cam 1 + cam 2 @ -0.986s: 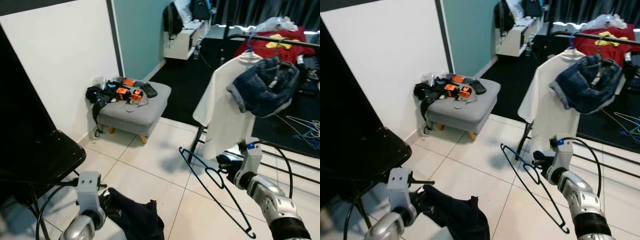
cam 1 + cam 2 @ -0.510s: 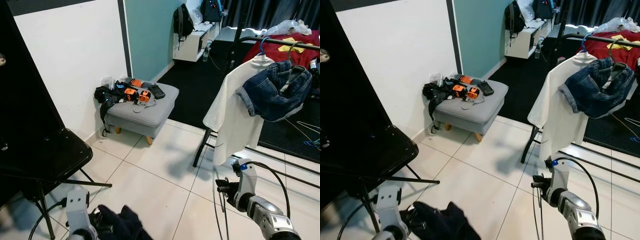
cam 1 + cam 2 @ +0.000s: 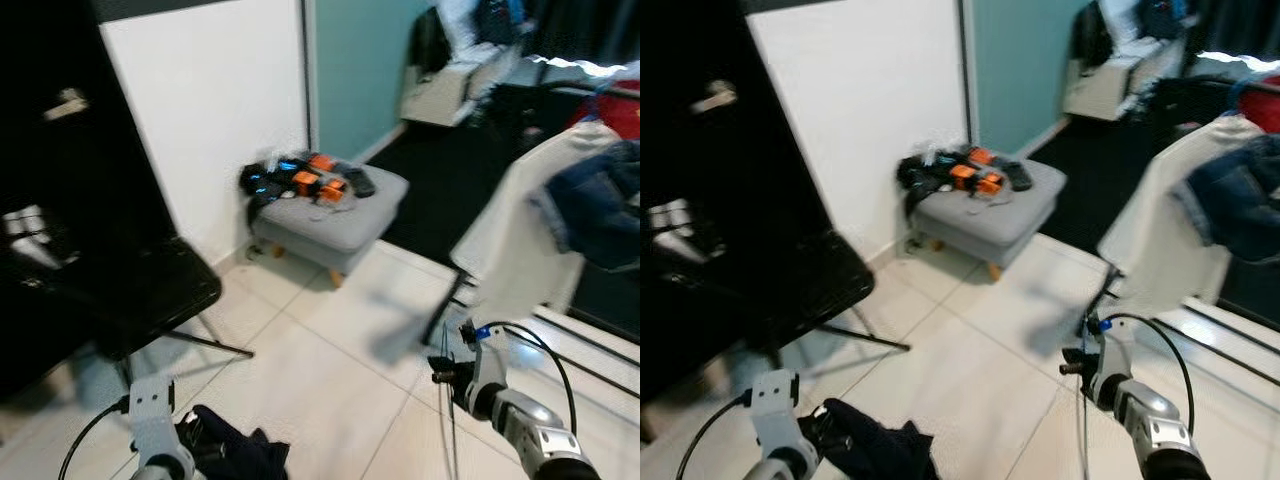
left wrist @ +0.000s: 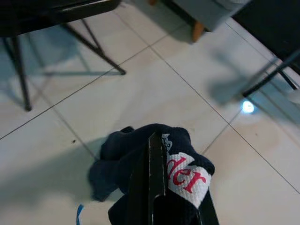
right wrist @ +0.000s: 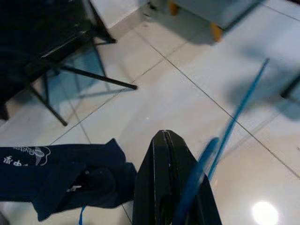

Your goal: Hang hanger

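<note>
**Tool status: hanger held, not yet hung**

Right tool (image 5: 176,206), lower right of the head view, is clamped on the blue hanger (image 5: 234,119). Left tool (image 4: 152,187), lower left, grips a navy shirt (image 4: 185,171). Hanging remains undone; the rack (image 3: 560,225) stands at right. White tiled floor (image 3: 330,370); grey stool (image 3: 330,205) upper centre; black chair (image 3: 130,295) left.

Folding chair (image 3: 130,290) at left against wall; footstool (image 3: 335,215) bearing gadgets (image 3: 305,180) behind centre; clothes rack (image 3: 560,220) with hung garments at right; crumpled garment (image 3: 875,445) in left gripper in front.
</note>
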